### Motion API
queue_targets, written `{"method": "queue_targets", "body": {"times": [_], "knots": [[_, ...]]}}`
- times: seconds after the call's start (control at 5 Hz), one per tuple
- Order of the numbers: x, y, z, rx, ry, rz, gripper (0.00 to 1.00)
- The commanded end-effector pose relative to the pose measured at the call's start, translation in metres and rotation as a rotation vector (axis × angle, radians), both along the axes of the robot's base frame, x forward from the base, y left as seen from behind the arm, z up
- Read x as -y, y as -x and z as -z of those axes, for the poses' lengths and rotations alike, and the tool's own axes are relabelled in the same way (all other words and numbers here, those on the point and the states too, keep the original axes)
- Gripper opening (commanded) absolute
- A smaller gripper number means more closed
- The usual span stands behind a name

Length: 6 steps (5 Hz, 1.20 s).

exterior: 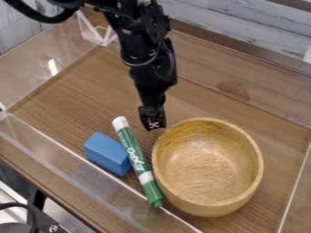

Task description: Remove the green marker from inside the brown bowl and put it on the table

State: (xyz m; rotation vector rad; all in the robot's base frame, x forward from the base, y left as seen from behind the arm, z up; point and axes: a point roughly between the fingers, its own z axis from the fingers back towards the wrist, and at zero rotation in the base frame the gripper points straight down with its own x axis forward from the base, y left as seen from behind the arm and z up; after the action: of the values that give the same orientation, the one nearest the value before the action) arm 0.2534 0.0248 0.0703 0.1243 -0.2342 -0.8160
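End effector (151, 118) points steeply down, poised just above the bench (85, 96), by the far-left rim of the brown bowl (209, 165). Fingers stand released; nothing between them.

Green marker (136, 162) lies flat on the bench, below and slightly left of the end effector in the view, well clear of its fingers. White end points toward the end effector, the other end toward the near acrylic wall (73, 177). Barrel runs along the outside of the bowl's left wall, touching or just beside it; cannot tell which.

Bowl interior shows bare wood grain, nothing in it. Blue block (107, 153) sits left of the marker, just beside the barrel, further from the end effector.

Judgement: marker outside the bowl and resting on the bench fits the goal state, so placement looks done. Released fingers above the marker's upper end fit a let-go posture. Marker wedged between bowl and block should not roll far.
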Motion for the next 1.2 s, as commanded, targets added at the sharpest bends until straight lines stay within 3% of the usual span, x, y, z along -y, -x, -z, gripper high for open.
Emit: {"method": "queue_targets", "body": {"times": [0.0,1.0], "knots": [[-0.003,-0.015,-0.015,0.069,-0.008,-0.003,1.00],[-0.006,-0.029,-0.027,0.141,-0.023,-0.015,1.00]]}}
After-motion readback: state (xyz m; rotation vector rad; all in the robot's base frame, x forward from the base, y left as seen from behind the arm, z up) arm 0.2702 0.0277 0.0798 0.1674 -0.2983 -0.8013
